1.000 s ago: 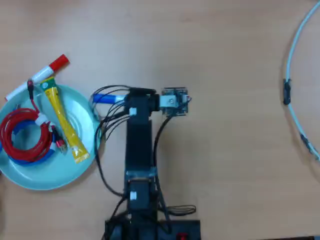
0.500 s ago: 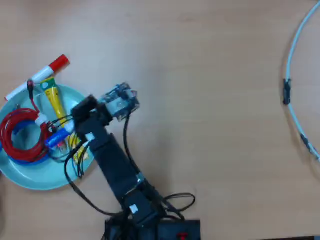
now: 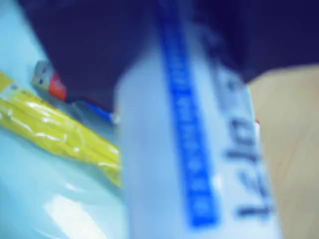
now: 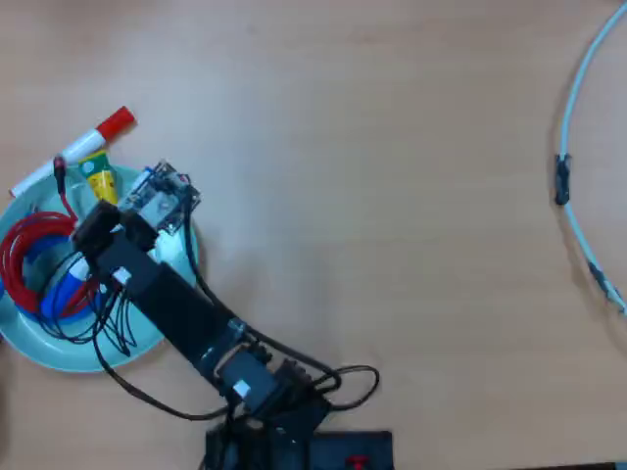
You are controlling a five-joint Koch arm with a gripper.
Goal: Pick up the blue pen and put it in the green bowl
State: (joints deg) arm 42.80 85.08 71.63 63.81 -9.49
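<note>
A: Where is the claw (image 4: 69,284) now?

B: From overhead it sits over the left part of the green bowl (image 4: 147,338), under the arm's head and above a tangle of red and black wires. Its fingers are hidden, so I cannot tell how wide it stands.

A: And the blue pen (image 3: 199,164)?

B: In the wrist view it fills the middle, very close and blurred: a white barrel with a blue stripe and dark print, running from the top down to the near edge. From overhead only a blue and white bit shows among the wires, above the bowl's left side. It looks held, but no finger on it can be seen.

A: What else is around?

B: A yellow tube (image 3: 60,127) lies to the left of the pen in the wrist view, over the pale bowl. Overhead, a red-capped marker (image 4: 83,147) lies across the bowl's far rim, part of it out on the bench (image 4: 392,196).

A: So which step?

B: I judge it to be the drop. The pen is already over the bowl, so the next move calls for letting it go low and clear of the tube, then lifting straight up.
</note>
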